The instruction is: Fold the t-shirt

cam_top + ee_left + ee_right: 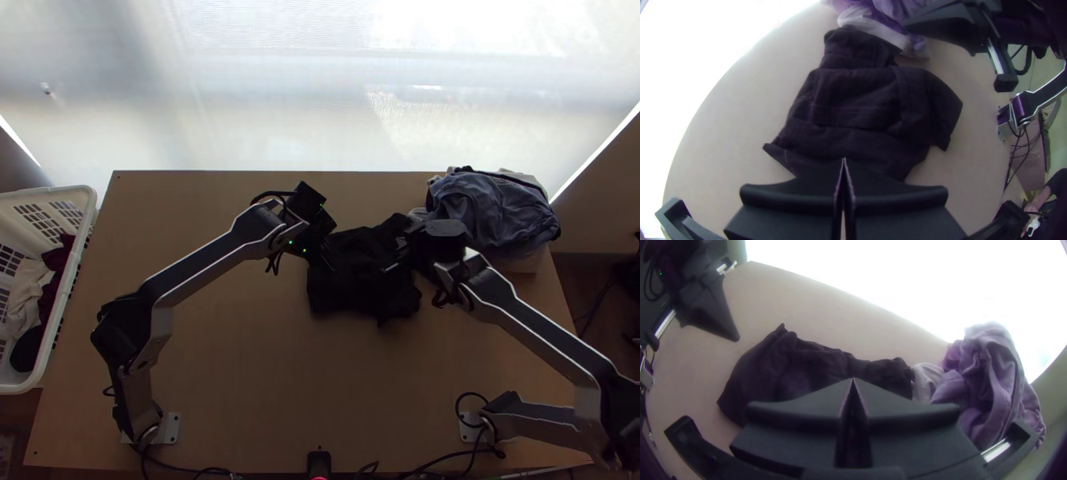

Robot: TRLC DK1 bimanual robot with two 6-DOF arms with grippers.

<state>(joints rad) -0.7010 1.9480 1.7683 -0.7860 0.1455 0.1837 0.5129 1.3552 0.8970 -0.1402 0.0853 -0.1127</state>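
Observation:
A black t-shirt lies bunched on the table, its edges uneven and a narrower part toward the pile of clothes. In the top view my left gripper is at the shirt's left edge, and my right gripper is over its right part. The left wrist view has the left gripper shut with its tips together, the dark shirt beyond them. Likewise the right gripper is shut in its wrist view, in front of the shirt. Neither holds visible cloth.
A pile of bluish and pale clothes stands at the table's back right, touching or close to the shirt. A white basket with clothes is beside the table's left edge. Bare wood lies in front of the shirt.

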